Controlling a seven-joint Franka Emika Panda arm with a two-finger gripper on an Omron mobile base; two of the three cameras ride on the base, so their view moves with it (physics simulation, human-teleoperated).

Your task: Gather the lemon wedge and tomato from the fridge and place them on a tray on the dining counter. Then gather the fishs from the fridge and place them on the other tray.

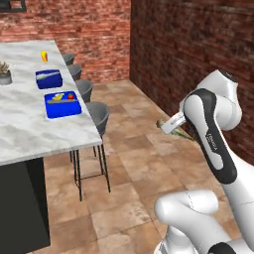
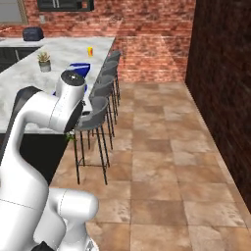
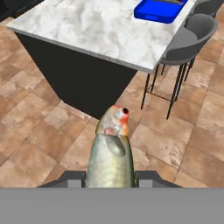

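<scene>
Here the jaws are clamped on an olive-tan fish, whose body rises between the two dark finger tips with its red-marked head pointing toward 12 o'clock in the hand view, out over the tiled floor. In the left base view the fish's end pokes out at 9 o'clock from the white hand, well apart from the dining counter. On that counter sit two blue trays: the near tray holds the yellow lemon wedge and the red tomato, while the far tray, toward 12 o'clock from it, carries a grey-silver fish. Grey stools line the counter's 3 o'clock edge.
</scene>
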